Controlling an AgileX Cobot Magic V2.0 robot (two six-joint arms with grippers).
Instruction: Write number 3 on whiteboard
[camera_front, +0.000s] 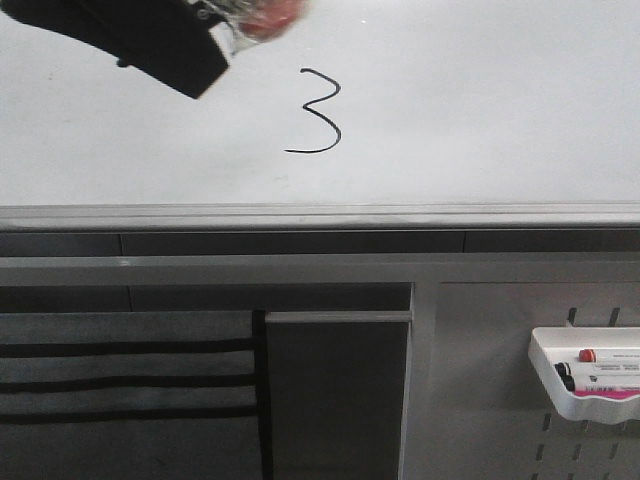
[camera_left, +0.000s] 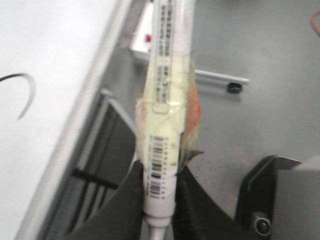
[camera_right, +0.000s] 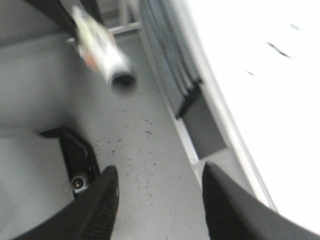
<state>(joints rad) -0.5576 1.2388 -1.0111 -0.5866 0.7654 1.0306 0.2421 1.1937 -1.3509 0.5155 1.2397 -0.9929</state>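
A thin black number 3 stands on the white whiteboard, above its grey bottom rail. My left gripper is at the board's top left, up and left of the digit. It is shut on a white marker wrapped in tape. In the left wrist view the fingers clamp the marker, and the digit's tail shows on the board. My right gripper is open and empty beside the board; the blurred marker shows ahead of it. The right gripper is not in the front view.
A white tray holding a red-capped and a black-capped marker hangs on the grey perforated panel at lower right. A grey cloth with black stripes hangs at the lower left, below the rail.
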